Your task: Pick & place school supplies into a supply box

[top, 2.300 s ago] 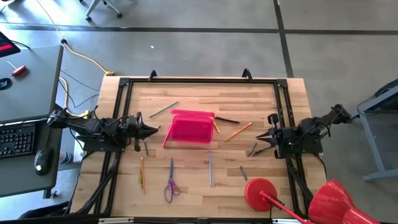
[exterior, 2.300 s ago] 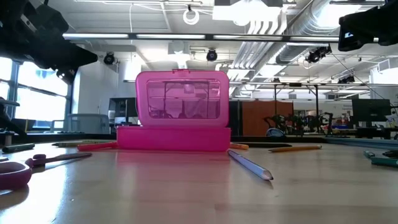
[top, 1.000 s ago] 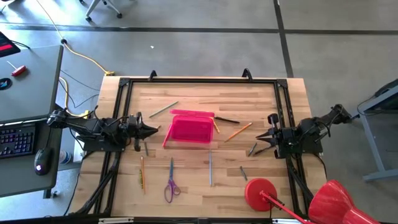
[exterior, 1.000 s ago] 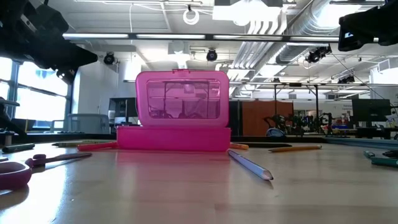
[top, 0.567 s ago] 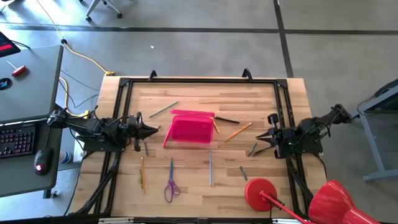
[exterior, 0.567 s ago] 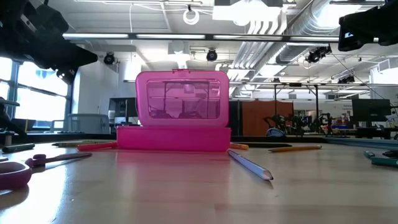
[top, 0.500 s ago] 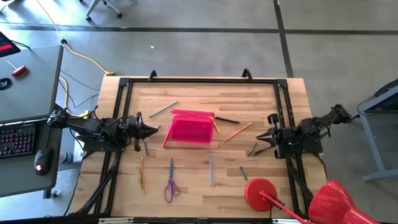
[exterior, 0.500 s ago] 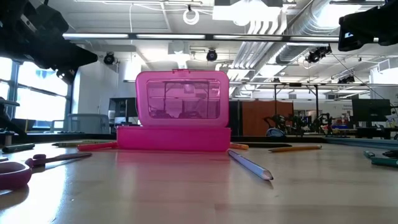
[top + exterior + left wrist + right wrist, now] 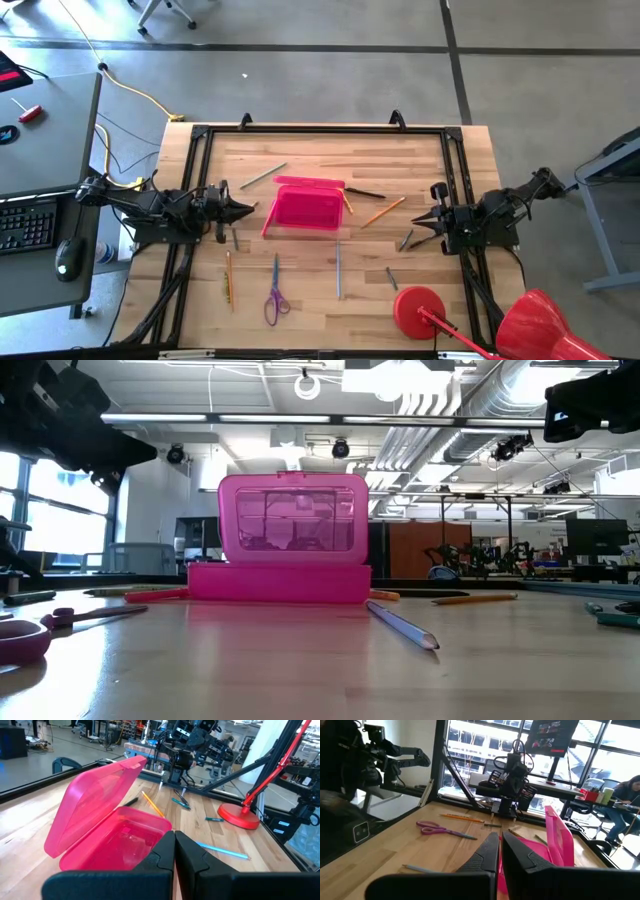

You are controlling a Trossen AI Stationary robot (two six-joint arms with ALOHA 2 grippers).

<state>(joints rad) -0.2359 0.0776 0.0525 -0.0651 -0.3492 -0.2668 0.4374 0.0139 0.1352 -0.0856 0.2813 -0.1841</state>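
Overhead and table-level views of a wooden table [image 9: 320,170] inside a black frame. At centre stands the supply box [image 9: 303,208], a bright pink case with its hinged lid [image 9: 292,512] raised upright along the 12 o'clock edge; nothing can be made out inside it.

The left gripper [image 9: 250,210] rests at 9 o'clock of the box, pointing at it, fingers together and holding nothing. The right gripper [image 9: 418,224] waits at 3 o'clock, well apart from the box, its fingers likewise pressed together and empty.

School supplies lie scattered on the wood. A grey pencil [image 9: 263,176] sits at 11 o'clock of the box. A black pen [image 9: 364,193] and an orange pencil [image 9: 382,211] lie at 2 to 3 o'clock, with a yellow pencil [image 9: 347,202] just beside the box's 3 o'clock wall. A grey pen [image 9: 406,239] lies near the right gripper, and a short green piece [image 9: 392,277] at 4 o'clock. An orange pencil [image 9: 228,277] lies at 7 o'clock, purple-handled scissors [image 9: 275,297] at 6 to 7 o'clock, and a pale blue pencil [image 9: 339,272] at 5 o'clock.

A red lamp base [image 9: 420,311] stands at the table's 5 o'clock corner.
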